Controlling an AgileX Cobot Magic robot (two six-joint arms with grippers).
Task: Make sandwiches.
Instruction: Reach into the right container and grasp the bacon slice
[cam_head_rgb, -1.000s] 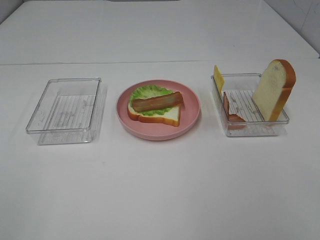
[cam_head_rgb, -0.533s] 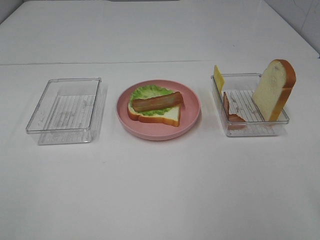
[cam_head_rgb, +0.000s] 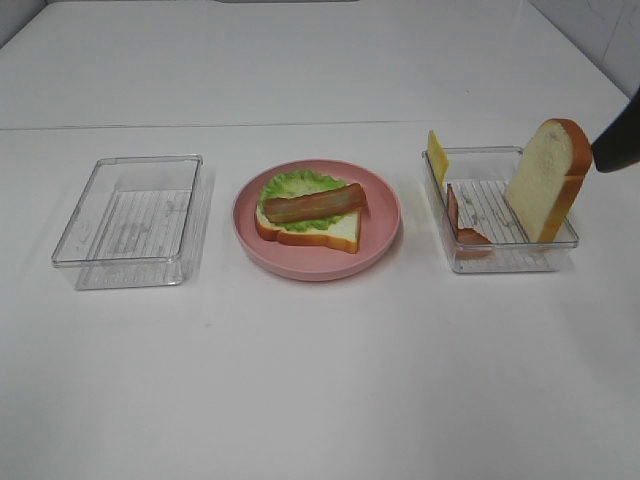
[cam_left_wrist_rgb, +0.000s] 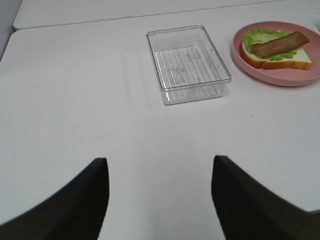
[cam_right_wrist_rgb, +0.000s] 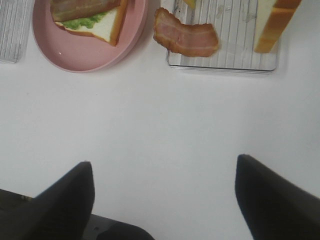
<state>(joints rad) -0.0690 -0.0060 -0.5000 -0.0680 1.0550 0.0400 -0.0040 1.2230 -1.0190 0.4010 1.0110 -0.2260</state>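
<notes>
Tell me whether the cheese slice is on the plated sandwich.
No, the cheese slice leans at a corner of the right container, apart from the pink plate.

Lab-style test setup, bare white table (cam_head_rgb: 320, 380), toy sandwich (cam_head_rgb: 310, 215), clear plastic bins (cam_head_rgb: 140, 215)

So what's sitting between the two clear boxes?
The pink plate with the half-made sandwich on it, between the left box and the right box; the high camera shows it.

The left pincer (cam_left_wrist_rgb: 159, 167) and the right pincer (cam_right_wrist_rgb: 164, 167) both hover with jaws spread wide, empty.
</notes>
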